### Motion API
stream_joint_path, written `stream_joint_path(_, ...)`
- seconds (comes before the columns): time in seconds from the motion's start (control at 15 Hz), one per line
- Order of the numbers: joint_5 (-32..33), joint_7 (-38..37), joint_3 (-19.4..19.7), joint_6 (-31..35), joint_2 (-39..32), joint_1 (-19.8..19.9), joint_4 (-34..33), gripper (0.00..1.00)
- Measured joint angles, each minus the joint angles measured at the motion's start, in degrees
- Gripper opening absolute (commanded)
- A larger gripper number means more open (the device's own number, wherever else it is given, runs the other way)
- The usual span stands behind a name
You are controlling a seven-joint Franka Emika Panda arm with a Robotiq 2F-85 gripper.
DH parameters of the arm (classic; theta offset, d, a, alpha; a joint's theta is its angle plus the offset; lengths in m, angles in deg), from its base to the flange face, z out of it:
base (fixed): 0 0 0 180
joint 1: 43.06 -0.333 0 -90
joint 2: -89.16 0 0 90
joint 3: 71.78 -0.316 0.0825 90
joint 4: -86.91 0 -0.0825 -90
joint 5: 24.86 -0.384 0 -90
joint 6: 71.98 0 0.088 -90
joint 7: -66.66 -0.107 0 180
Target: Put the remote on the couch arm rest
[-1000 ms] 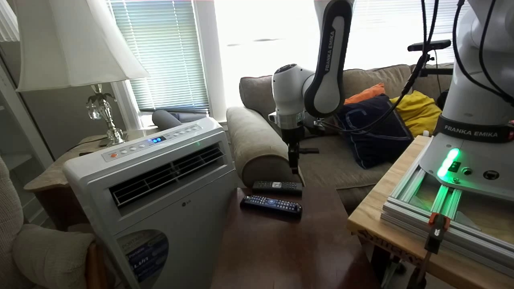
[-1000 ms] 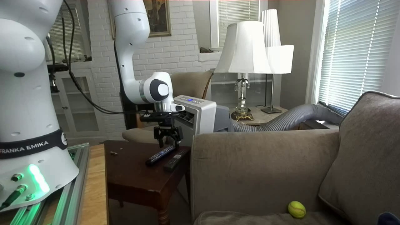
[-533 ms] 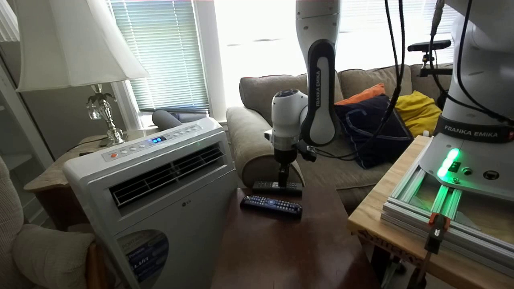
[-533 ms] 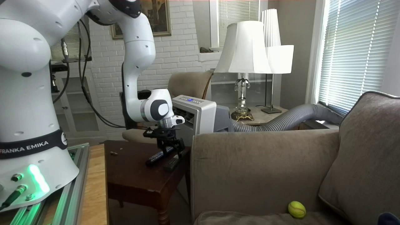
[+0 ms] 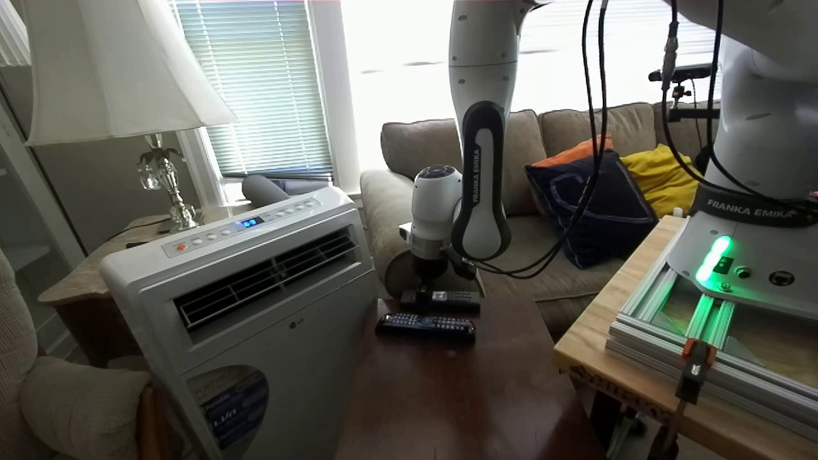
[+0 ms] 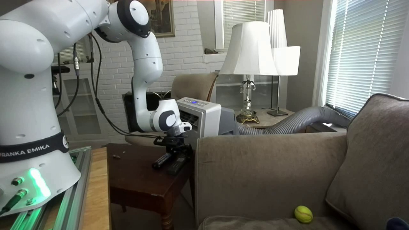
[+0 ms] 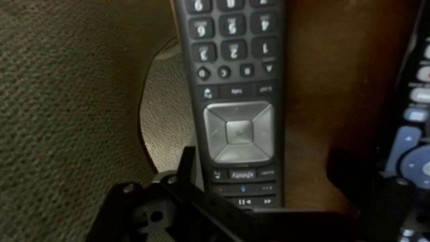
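Note:
The slim black remote (image 5: 457, 300) with a silver pad lies on the dark wooden table beside the sofa; it also shows in an exterior view (image 6: 176, 165) and large in the wrist view (image 7: 237, 90). My gripper (image 5: 424, 301) is low over it, open, pointing down; it also shows in the wrist view (image 7: 262, 161). One finger stands just beside the remote's sofa-side edge; the other is apart from its opposite edge, by the second remote. Whether it touches that remote I cannot tell. The grey-olive couch arm rest (image 6: 268, 166) adjoins the table; it also shows in the wrist view (image 7: 84, 111).
A dark remote with bluish buttons (image 5: 434, 329) lies parallel to the black remote. The brown table (image 5: 447, 402) bears both. The white air conditioner (image 5: 300, 364) stands close to the table. A tennis ball (image 6: 303, 214) lies on the sofa seat.
My gripper has come down from above the table to the remotes. The remote with bluish buttons has shifted slightly; the black remote lies nearly where it was.

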Motion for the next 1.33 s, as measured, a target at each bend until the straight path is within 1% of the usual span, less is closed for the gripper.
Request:
stream_joint_path(0.07, -0.1, 0.2, 0.0, 0.0, -0.3, 0.0, -0.8, 0.81)
stream_joint_path(0.13, -0.2, 0.3, 0.0, 0.0, -0.5, 0.1, -1.4, 0.73)
stream_joint_path(0.2, -0.4, 0.3, 0.0, -0.1, -0.6, 0.1, -1.7, 0.69)
stream_joint_path(0.4, -1.7, 0.3, 0.1, -0.5, -0.6, 0.1, -1.7, 0.45)
stream_joint_path(0.53, -2.2, 0.3, 0.3, -0.5, -0.2, 0.1, -1.1, 0.34)
stream_joint_path(0.67, -2.6, 0.3, 0.6, -0.5, 0.7, 0.0, -0.2, 0.31)
stream_joint_path(0.87, -3.4, 0.3, 1.9, -0.7, 2.1, -0.8, 1.5, 0.31)
stream_joint_path(1.13, -4.1, 0.3, 4.7, -1.1, 4.7, -3.3, 4.9, 0.31)
stream_joint_path(1.33, -4.1, 0.3, 5.8, -1.3, 7.2, -5.2, 7.5, 0.31)
